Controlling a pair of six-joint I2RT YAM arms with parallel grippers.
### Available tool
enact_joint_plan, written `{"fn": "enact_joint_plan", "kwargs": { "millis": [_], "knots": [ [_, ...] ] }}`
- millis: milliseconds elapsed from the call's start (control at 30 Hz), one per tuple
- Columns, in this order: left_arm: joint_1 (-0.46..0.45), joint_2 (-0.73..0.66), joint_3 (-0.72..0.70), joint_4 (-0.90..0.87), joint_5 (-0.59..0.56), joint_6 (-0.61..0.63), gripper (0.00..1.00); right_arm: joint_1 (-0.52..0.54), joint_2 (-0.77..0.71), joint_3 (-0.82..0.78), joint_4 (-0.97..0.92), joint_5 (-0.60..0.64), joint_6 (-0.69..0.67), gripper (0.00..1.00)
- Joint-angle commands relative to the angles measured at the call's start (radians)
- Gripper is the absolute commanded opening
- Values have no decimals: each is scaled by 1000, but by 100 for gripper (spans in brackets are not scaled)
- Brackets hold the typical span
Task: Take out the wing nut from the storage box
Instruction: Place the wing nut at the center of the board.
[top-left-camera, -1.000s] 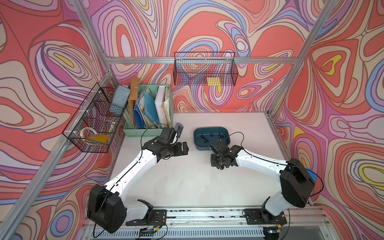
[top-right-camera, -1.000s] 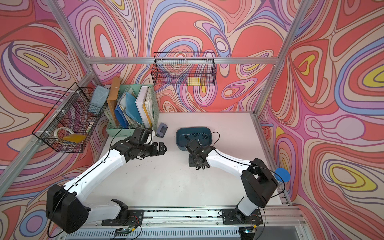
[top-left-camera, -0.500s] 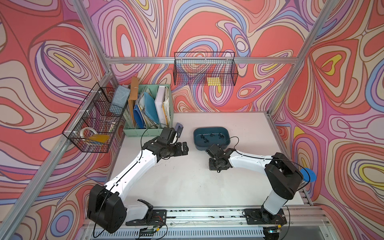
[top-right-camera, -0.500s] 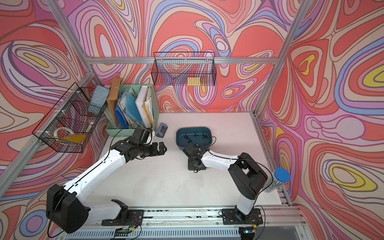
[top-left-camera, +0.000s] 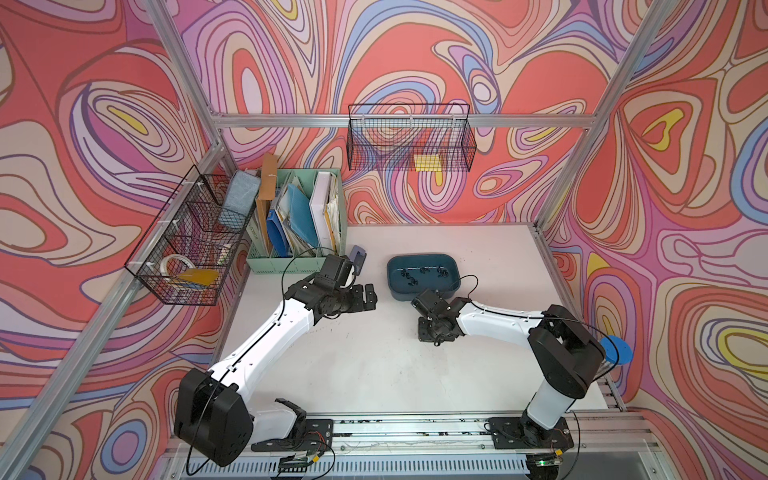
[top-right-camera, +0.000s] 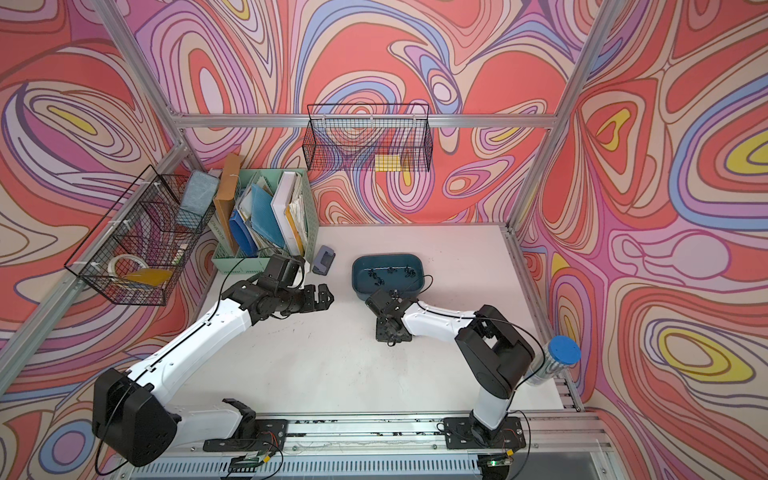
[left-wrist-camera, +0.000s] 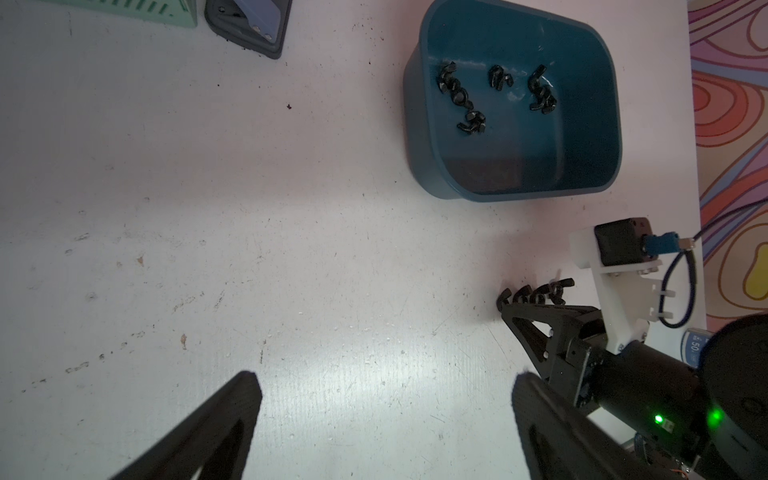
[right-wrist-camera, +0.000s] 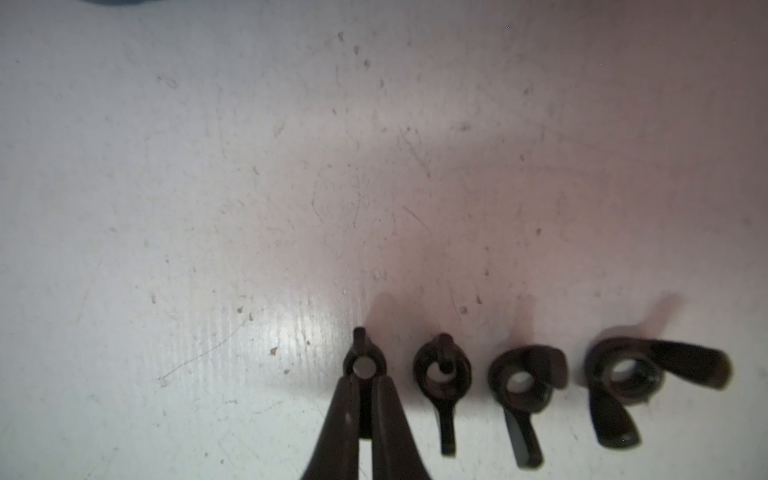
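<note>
Fingers of my right pincer (right-wrist-camera: 365, 386), bases cut off, nearly closed astride one wing of the end wing nut (right-wrist-camera: 365, 354) on the table (right-wrist-camera: 249, 166); grip indiscernible. My left pincer (left-wrist-camera: 386, 378) spread; storage box (left-wrist-camera: 413, 137) well apart.

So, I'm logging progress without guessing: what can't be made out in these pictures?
Right wrist view: whether the right gripper grips the end wing nut; its fingers cover one wing.
Both top views: nuts in the storage box, too small to count.
Also there: table nuts, mostly under that gripper.
</note>
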Motion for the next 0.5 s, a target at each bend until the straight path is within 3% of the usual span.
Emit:
{"fn": "enact_joint_plan", "kwargs": {
  "millis": [0,167,367,467],
  "knots": [
    [5,8,4,-9,7,1,99,7,2,-7,-11,0,11,15],
    [5,19,13,-7,8,2,99,7,-38,28,-55,25,-6,29],
    [4,51,37,-1,7,3,99,7,-80,123,-127,98,-75,33],
    [6,70,52,6,9,4,99,5,-88,187,-144,133,-125,41]
  ]
}}
